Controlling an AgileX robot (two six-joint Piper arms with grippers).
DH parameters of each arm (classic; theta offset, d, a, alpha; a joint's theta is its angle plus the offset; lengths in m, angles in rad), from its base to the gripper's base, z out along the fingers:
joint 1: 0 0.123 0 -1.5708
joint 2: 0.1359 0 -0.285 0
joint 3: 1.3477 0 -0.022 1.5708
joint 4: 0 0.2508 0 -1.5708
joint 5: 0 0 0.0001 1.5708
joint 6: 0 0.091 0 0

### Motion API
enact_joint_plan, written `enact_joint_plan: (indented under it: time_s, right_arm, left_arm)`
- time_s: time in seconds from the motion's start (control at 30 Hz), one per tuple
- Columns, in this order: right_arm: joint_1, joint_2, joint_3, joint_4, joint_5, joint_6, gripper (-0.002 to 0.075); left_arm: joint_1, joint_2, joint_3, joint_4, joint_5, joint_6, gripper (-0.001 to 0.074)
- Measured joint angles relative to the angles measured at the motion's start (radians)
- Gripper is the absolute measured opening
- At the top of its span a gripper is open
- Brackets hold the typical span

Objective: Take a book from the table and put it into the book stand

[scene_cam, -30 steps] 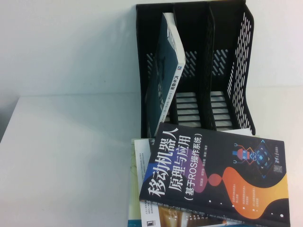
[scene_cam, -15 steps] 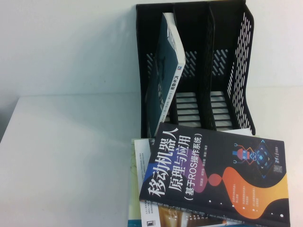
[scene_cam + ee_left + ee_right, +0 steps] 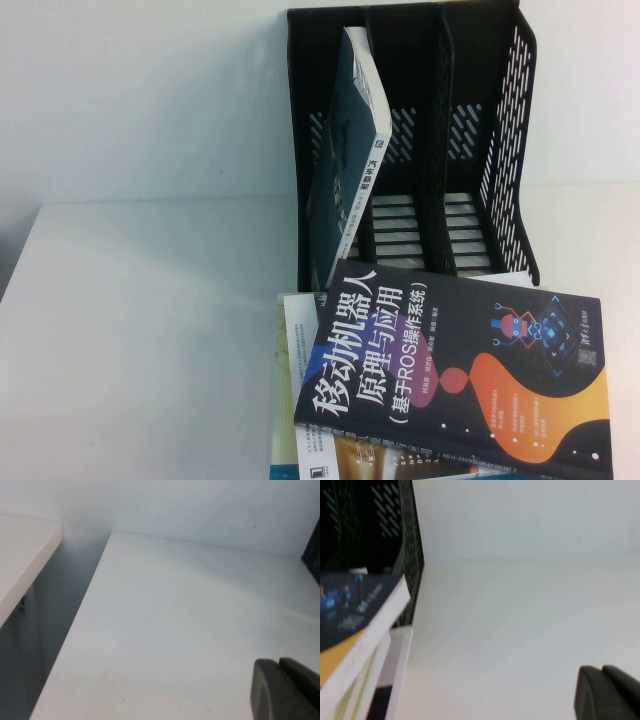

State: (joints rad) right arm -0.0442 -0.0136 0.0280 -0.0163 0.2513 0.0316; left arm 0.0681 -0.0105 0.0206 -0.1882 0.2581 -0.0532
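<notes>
High view: book (image 3: 455, 375) lies flat, long axis crosswise, title sideways.

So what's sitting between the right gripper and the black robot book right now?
In the right wrist view, only bare table separates the right gripper from the book. The left gripper hangs over bare table too.

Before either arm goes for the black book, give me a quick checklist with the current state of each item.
1. The book reachable: ok, lies face up on top of the stack of books.
2. Free slot in the book stand: ok, middle and right compartments look empty; the teal book leans in the left one.
3. Left gripper clear: ok, over bare table, away from the books.
4. Right gripper clear: ok, over table beside the stand.
5. Jaws open: no, both shut.
</notes>
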Motion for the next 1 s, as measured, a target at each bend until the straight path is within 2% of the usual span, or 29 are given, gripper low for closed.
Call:
enact_joint_plan:
  time_s: [0.27,0.37,0.5,0.6,0.67,0.8,0.87,1.0]
  right_arm:
    - [0.000,0.000,0.000,0.004,-0.367,0.040,-0.0003]
    - [0.000,0.000,0.000,0.022,-0.537,0.075,-0.0003]
    - [0.000,0.000,0.000,0.054,-0.778,0.126,-0.0003]
    - [0.000,0.000,0.000,0.067,-1.014,0.153,-0.0003]
    - [0.000,0.000,-0.007,0.080,-1.089,0.175,-0.0003]
    - [0.000,0.000,-0.133,0.111,-0.952,0.228,-0.0003]
    - [0.000,0.000,-0.247,0.115,-0.788,0.221,-0.0003]
    - [0.000,0.037,-0.501,0.119,-0.443,0.158,-0.0003]
  left_arm:
    - [0.000,0.000,0.000,-0.273,-0.334,-0.060,-0.0004]
    - [0.000,0.000,0.000,-0.411,-0.410,-0.189,-0.0004]
    - [0.000,0.000,0.000,-0.600,-0.424,-0.439,-0.0004]
    - [0.000,0.000,0.000,-0.712,-0.435,-0.540,-0.0004]
    - [0.000,0.000,0.000,-0.744,-0.471,-0.571,-0.0004]
    - [0.000,0.000,-0.005,-0.672,-0.524,-0.604,-0.0004]
    - [0.000,0.000,-0.042,-0.551,-0.517,-0.606,-0.0004]
    - [0.000,0.000,-0.203,-0.190,-0.439,-0.606,-0.0004]
